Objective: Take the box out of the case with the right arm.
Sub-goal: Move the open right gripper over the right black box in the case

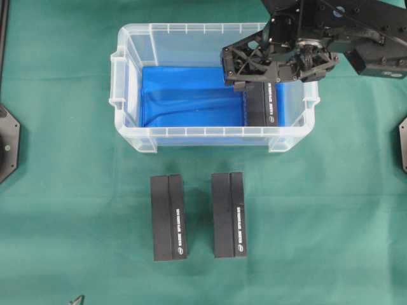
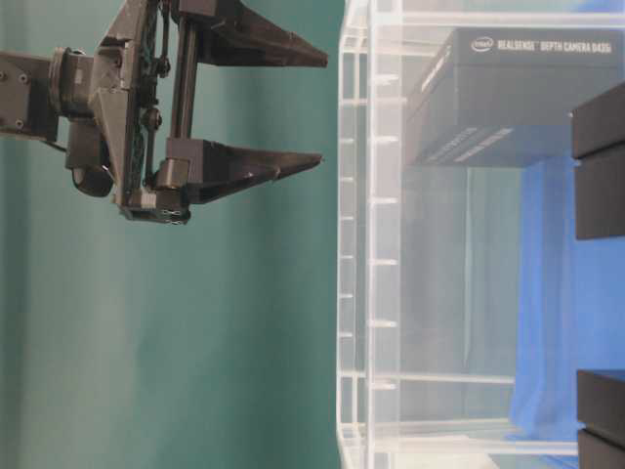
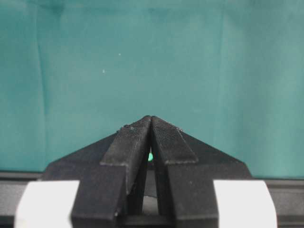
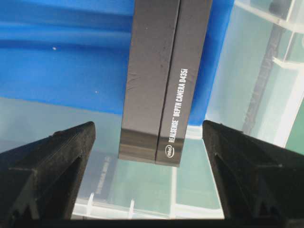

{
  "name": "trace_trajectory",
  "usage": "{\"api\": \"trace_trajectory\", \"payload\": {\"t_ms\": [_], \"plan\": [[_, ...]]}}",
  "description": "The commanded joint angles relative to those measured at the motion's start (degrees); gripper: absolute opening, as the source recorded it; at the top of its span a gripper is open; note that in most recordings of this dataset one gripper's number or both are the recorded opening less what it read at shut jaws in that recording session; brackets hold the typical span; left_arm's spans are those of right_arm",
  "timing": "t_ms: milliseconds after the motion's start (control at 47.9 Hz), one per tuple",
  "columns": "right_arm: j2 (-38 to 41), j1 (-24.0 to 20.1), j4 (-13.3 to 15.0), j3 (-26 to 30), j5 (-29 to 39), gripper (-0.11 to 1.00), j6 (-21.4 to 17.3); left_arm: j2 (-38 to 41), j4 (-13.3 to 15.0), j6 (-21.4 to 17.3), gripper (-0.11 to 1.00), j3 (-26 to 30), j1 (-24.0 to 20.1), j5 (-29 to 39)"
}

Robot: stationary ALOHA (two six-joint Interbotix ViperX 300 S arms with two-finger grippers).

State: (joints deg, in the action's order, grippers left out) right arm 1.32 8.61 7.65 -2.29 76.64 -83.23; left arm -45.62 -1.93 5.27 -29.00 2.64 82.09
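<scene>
Fingers (image 4: 52,171) of the right arm (image 1: 356,38) stand spread wide above the case (image 1: 127,76), pinching nothing, with the box (image 4: 161,85) in the gap between them. That box lies on the blue lining at the case's 3 o'clock side, against the wall. Left fingers (image 3: 142,137) are pressed together over bare green counter (image 1: 63,222). Two more black boxes (image 1: 168,217) lie outside, at 6 o'clock from the case.

All-black right arm (image 1: 356,38) (boxy links), lattice-frame gripper (image 1: 280,60), pointed jaws.
</scene>
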Motion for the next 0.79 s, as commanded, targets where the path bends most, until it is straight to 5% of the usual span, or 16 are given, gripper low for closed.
{"api": "trace_trajectory", "payload": {"t_ms": [0,772], "plan": [[-0.9,-0.2,0.2,0.5,-0.1,0.89,0.1,0.4,-0.1,-0.1,0.0,1.4,-0.2,-0.3],[-0.9,0.2,0.4,-0.4,-1.0,0.89,0.2,0.4,-0.1,0.0,0.0,1.4,-0.2,-0.4]]}}
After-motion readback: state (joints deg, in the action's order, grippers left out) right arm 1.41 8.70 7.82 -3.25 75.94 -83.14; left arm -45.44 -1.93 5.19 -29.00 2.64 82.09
